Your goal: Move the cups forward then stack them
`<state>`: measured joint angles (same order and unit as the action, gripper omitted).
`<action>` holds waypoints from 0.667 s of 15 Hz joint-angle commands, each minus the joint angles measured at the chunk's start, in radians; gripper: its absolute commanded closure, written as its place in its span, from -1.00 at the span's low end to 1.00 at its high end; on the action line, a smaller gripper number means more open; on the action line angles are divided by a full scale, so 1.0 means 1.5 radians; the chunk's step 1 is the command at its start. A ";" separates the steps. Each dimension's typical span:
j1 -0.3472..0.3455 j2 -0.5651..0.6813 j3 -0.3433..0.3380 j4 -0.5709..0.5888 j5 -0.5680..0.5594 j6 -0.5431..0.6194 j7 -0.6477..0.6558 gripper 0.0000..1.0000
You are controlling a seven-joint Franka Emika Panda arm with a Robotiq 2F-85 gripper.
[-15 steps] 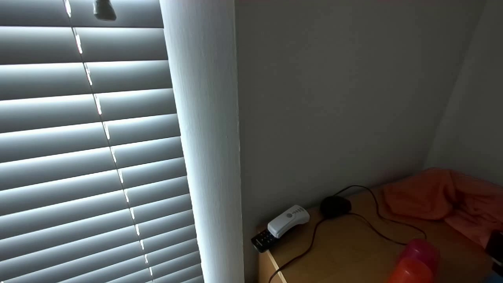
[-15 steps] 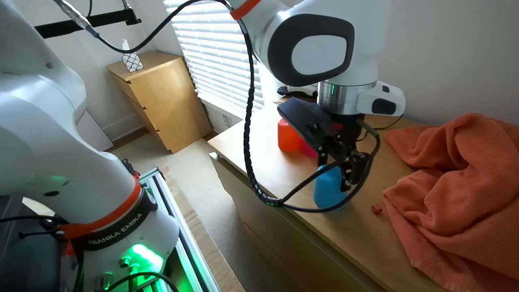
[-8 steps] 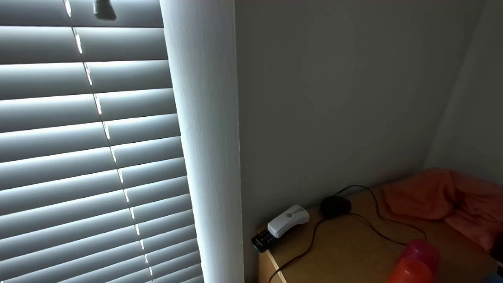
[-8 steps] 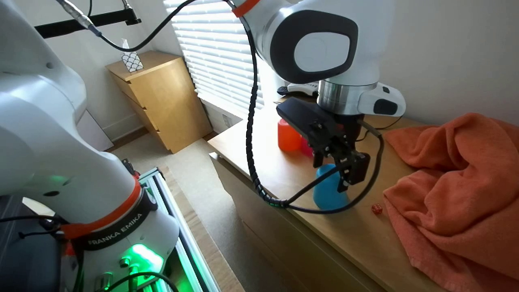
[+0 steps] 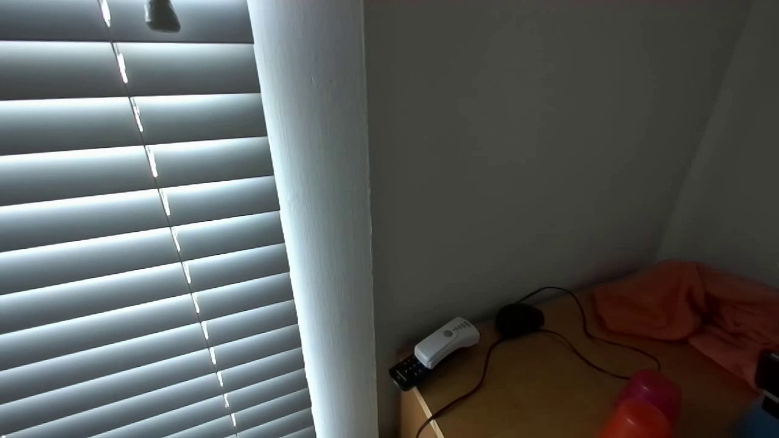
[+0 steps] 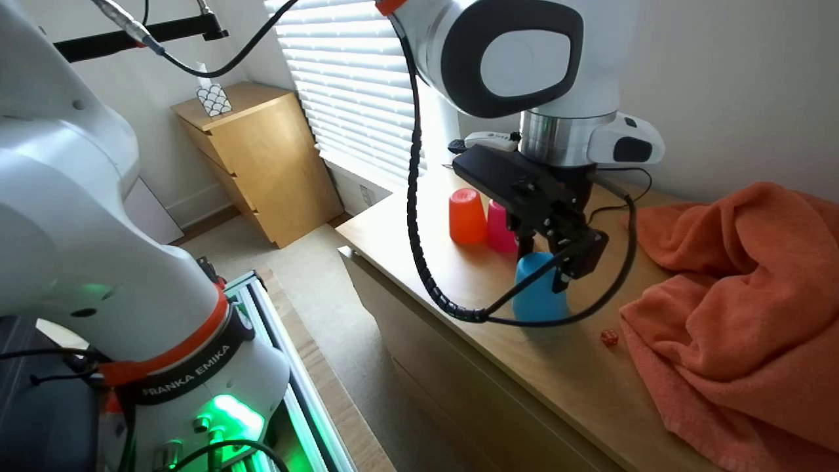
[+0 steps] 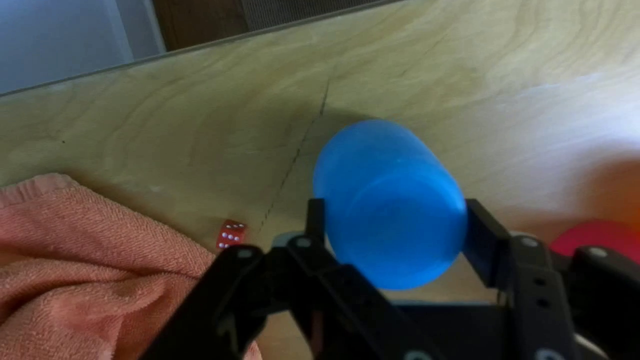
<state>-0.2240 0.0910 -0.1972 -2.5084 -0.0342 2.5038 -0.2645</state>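
The blue cup [image 7: 390,200] sits between the fingers [image 7: 315,220] of the claw [image 7: 394,220], which appears to hold it by both sides; whether its lower end, beneath the claw, touches the wooden top [image 6: 583,367] cannot be told. It seems to stand mouth down, base toward the claw. The smooth plastic should be light, fairly stiff and a little slippery, likely to skid under a lopsided squeeze, so a moderate grip on opposite walls near the base suits it. Beyond one finger stand the orange-red cup [image 6: 467,217] and pink cup [image 6: 500,227]; beyond the other lies the cloth [image 6: 741,321].
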 commanded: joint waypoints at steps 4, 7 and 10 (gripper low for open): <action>0.019 -0.096 0.011 -0.003 -0.024 -0.084 0.032 0.17; 0.037 -0.151 0.028 0.000 -0.029 -0.143 0.073 0.17; 0.042 -0.138 0.029 0.017 -0.011 -0.154 0.070 -0.33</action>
<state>-0.1665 -0.1171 -0.1470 -2.4843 -0.0499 2.2732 -0.1593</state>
